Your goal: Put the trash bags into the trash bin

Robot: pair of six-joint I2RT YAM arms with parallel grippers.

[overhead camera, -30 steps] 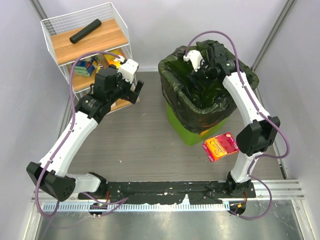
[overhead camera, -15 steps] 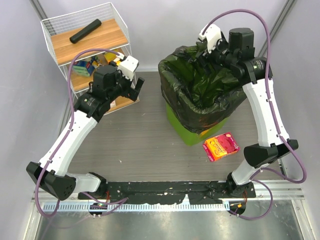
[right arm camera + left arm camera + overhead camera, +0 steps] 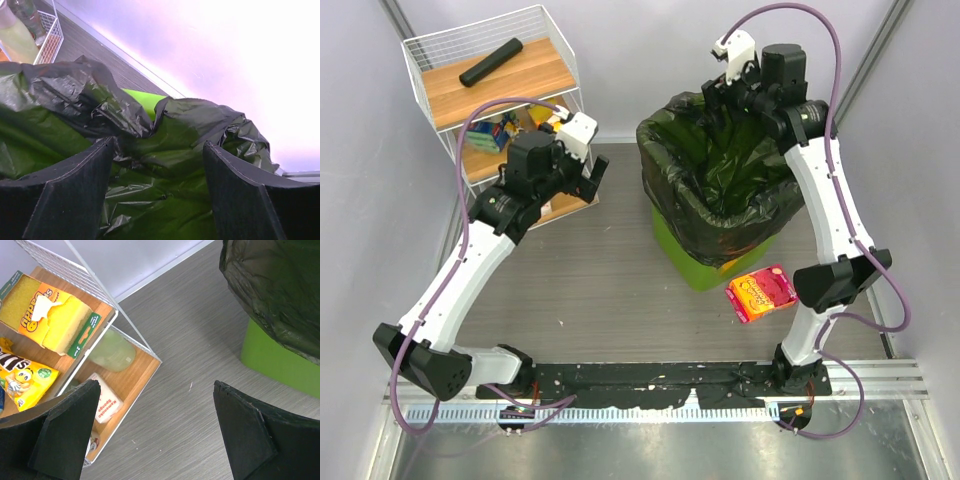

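Lifted out of the trash bin (image 3: pixel 682 256), our right pincer (image 3: pixel 718 95) hovers spread above the far edge of the trash bags (image 3: pixel 750 215) lining it, while our left pincer (image 3: pixel 155 425) is spread too.

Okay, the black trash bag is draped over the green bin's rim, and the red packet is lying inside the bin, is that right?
One slip: the trash bag is draped over the green bin, but the red packet lies on the table beside the bin, not inside. The top external view shows it.
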